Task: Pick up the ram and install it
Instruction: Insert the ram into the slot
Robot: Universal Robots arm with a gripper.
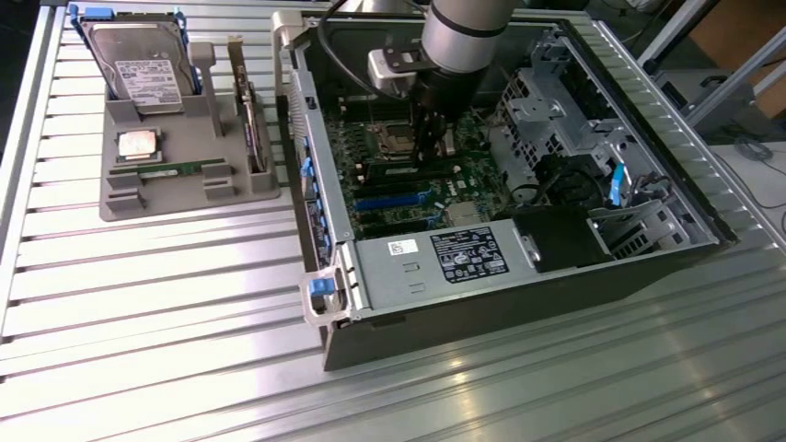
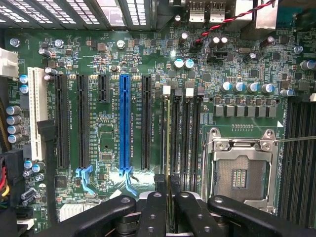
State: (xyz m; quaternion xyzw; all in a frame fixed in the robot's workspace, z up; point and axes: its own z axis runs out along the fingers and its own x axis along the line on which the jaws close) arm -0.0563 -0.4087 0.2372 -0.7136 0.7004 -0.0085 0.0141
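The ram point(image 2: 167, 133) shows edge-on in the wrist view as a thin green strip. It stands upright along one of the black memory slots point(image 2: 185, 133) on the motherboard, beside the empty processor socket point(image 2: 240, 173). My gripper point(image 2: 168, 186) is shut on the ram's upper edge, with its black fingers point(image 2: 157, 210) on either side. In the exterior view the gripper point(image 1: 433, 147) reaches straight down into the open computer case point(image 1: 322, 230), over the middle of the motherboard point(image 1: 406, 189). I cannot tell how deep the ram sits in the slot.
A grey parts holder point(image 1: 184, 198) on the exterior view's left carries a hard drive point(image 1: 145, 64), a square silver processor point(image 1: 136, 144), a second green stick point(image 1: 166, 168) and an upright expansion card point(image 1: 252, 120). The power supply point(image 1: 436, 262) and drive cages point(image 1: 553, 101) crowd the case.
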